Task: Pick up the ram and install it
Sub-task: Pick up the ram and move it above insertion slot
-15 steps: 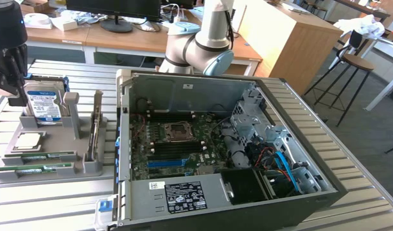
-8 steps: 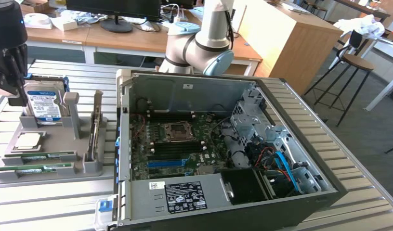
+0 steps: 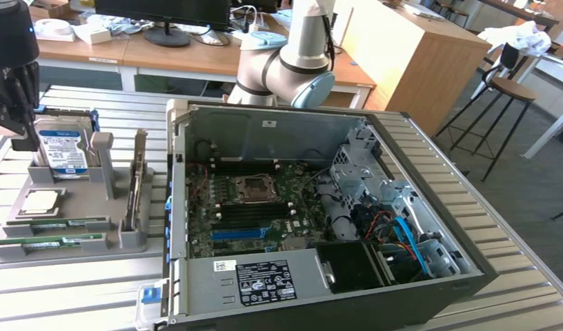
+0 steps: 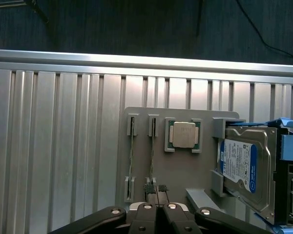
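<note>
The gripper is pinched shut with nothing between its pads, pointing straight down from well above a grey tray. In the wrist view its tips sit over one end of a ram, which stands on edge in the tray's slot holders. A second ram stands parallel just beside it, on the side away from the CPU. A hard drive with a blue-white label is propped in the tray beyond the CPU. The tray rests on a slatted metal table.

In the exterior view the gripper hangs over the tray's near end at the exterior view's left, high above the rams. The open case lies to the tray's right, its near wall standing between the tray and the motherboard with its black and blue slots. The arm shows bent joints behind the case, one link rising out of view.
</note>
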Tool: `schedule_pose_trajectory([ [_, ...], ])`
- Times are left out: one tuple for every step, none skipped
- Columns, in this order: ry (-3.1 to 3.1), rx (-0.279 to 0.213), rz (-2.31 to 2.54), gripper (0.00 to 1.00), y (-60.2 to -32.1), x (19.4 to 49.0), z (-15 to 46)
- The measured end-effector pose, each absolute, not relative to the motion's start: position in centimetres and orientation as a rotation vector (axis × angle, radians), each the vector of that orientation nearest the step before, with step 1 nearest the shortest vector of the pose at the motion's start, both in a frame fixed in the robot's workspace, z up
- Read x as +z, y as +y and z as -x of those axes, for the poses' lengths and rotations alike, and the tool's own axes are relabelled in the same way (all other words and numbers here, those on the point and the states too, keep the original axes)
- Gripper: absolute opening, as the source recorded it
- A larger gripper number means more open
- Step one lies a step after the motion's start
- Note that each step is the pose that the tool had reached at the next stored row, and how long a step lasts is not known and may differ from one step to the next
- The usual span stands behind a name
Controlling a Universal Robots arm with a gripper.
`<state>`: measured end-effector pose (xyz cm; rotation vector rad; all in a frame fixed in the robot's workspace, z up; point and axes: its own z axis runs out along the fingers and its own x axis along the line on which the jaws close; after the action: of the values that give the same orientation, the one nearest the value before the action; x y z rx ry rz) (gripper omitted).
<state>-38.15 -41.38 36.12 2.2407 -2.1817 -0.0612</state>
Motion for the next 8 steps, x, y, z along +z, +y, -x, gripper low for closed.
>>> schedule_pose_trajectory([
  [-2.182,-0.061,-2.241,0.1,-41.38,36.12,38.15],
  [-2.182,-0.061,-2.241,0.1,-41.38,36.12,38.15],
  [-2.182,-0.061,-2.241,0.1,-41.38,36.12,38.15],
  [-2.182,-0.061,-2.241,0.1,-41.38,36.12,38.15],
  [-2.182,-0.061,-2.241,0.1,-41.38,36.12,38.15],
  [-2.182,-0.061,-2.241,0.1,-41.37,36.12,38.15],
  [-2.182,-0.061,-2.241,0.11,-41.38,36.12,38.15],
  [-2.182,-0.061,-2.241,0.17,-41.37,36.12,38.16],
])
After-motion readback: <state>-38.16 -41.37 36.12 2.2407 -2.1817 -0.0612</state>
